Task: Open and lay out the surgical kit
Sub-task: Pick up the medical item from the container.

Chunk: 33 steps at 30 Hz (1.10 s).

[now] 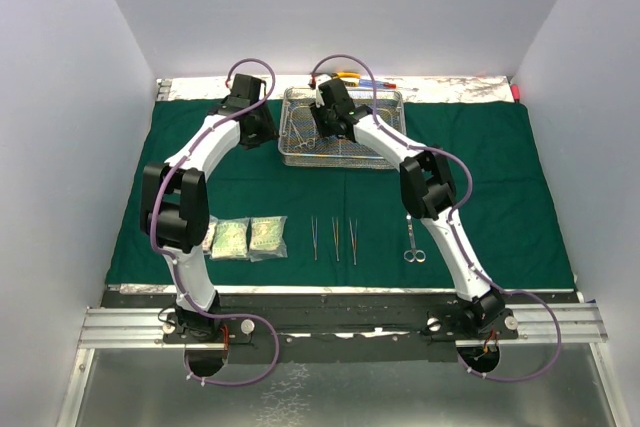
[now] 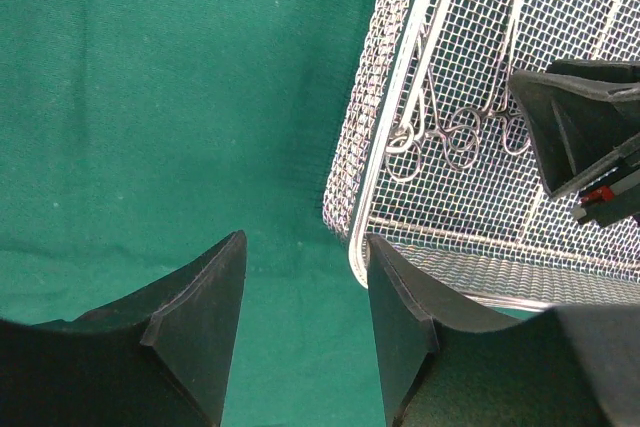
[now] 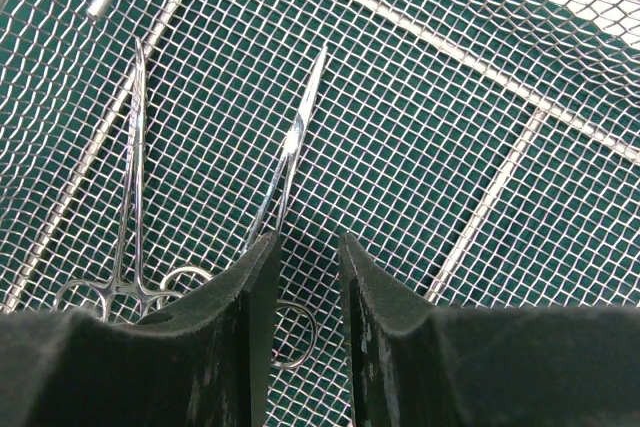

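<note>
The dark green cloth [image 1: 480, 177] lies spread flat. At its back stands the steel mesh tray [image 1: 390, 99]. My right gripper [image 1: 331, 127] hangs inside the tray, jaws a little apart and open [image 3: 310, 239] over a scissor-like clamp [image 3: 291, 142], one ring handle showing in the gap. A second clamp [image 3: 130, 187] lies to its left. My left gripper [image 2: 305, 247] stands open over bare cloth just outside the tray's left corner [image 2: 362, 209], holding nothing. Near the front lie three clear packets [image 1: 230, 238] [image 1: 267, 236], three slim forceps [image 1: 335, 239] and one clamp [image 1: 412, 243].
A yellow-handled tool [image 1: 348, 75] and pens [image 1: 376, 82] lie behind the tray on the silver strip. The left arm's elbow [image 1: 180, 209] hangs over the cloth's front left, beside the packets. White walls close in both sides.
</note>
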Tool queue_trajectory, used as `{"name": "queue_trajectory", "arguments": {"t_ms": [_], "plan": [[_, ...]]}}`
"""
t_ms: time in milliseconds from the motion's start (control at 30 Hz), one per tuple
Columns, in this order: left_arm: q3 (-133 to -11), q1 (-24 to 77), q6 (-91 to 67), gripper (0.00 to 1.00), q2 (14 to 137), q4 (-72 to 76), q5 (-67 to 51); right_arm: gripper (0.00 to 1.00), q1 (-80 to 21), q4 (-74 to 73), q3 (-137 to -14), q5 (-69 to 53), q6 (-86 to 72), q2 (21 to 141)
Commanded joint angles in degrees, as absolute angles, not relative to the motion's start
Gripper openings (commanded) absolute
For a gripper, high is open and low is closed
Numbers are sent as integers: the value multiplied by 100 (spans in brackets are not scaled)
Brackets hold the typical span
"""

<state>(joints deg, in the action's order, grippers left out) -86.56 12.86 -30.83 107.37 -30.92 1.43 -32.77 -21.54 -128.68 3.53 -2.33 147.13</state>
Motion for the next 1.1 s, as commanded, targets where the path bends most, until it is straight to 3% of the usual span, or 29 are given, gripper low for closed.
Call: {"name": "queue_trajectory", "arguments": {"t_ms": [0, 500, 1067], "plan": [[-8642, 1286, -3068, 53, 10445, -2930, 3, 35, -3317, -2128, -12795, 373, -61, 14736], [-8457, 1272, -2972, 53, 10351, -2918, 167, 35, -3506, -2110, -12806, 1385, 114, 14586], [-8438, 1253, -2954, 53, 10371, -2892, 114, 35, -3516, -2284, -12981, 522, 47, 14731]]}}
